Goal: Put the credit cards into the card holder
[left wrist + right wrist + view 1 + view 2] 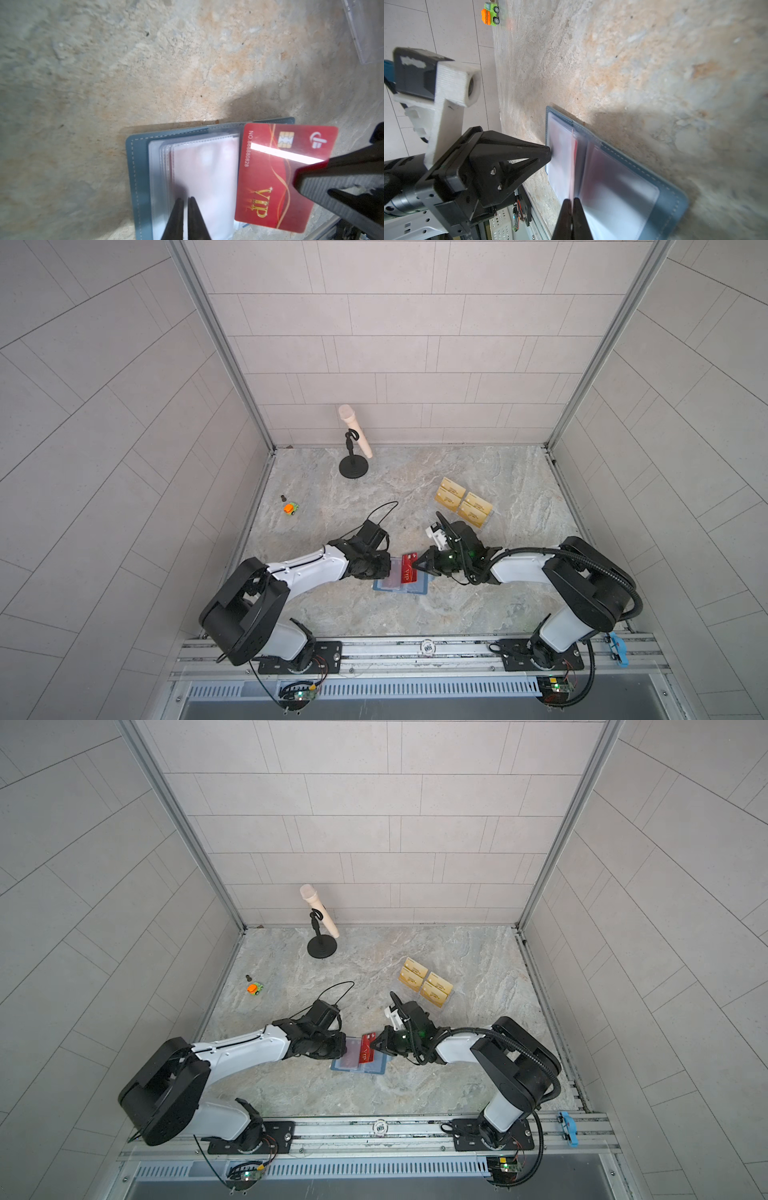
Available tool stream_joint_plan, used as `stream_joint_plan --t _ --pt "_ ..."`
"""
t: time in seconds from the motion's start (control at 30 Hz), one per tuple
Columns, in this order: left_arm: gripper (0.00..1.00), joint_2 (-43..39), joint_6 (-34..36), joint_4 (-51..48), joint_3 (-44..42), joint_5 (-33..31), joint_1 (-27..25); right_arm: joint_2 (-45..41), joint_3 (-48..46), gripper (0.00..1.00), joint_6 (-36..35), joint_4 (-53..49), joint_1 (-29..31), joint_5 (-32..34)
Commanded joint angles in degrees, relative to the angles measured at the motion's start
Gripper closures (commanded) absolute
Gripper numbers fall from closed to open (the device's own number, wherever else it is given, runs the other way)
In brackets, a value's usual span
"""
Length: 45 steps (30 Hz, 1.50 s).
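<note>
The slate-blue card holder [399, 592] [357, 1070] lies open on the stone table between both arms, its clear sleeves facing up. In the left wrist view my left gripper [186, 200] is nearly closed on a lifted clear sleeve of the holder's [139, 176] left half. My right gripper [572, 200] is shut on one edge of a red credit card [270, 176] with gold "VIP" lettering. The card [409, 570] hangs over the holder's middle fold, and it shows edge-on [572, 162] in the right wrist view. Reddish shapes show through the sleeves.
A clear acrylic stand with pale gold cards [463, 502] stands just behind the right arm. A microphone on a round black stand [354, 467] is at the back. A small orange-green toy car [291, 508] sits by the left wall. Tiled walls enclose three sides.
</note>
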Motion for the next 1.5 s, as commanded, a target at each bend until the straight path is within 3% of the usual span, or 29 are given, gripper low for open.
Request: stream_joint_plan --t 0.0,0.43,0.93,1.47 --pt "0.87 0.24 0.07 -1.67 0.72 -0.63 -0.19 0.62 -0.71 1.0 1.04 1.43 0.33 0.04" --pt "0.88 -0.19 -0.11 -1.67 0.62 -0.47 -0.2 2.08 -1.19 1.0 2.79 4.36 0.64 -0.72" --pt "0.88 -0.82 -0.28 -1.87 0.51 -0.83 -0.19 3.81 -5.15 1.0 10.67 16.35 1.79 0.42" --pt "0.88 -0.86 -0.21 -1.99 0.4 -0.83 -0.19 2.22 -8.14 1.0 12.56 18.08 2.93 2.88"
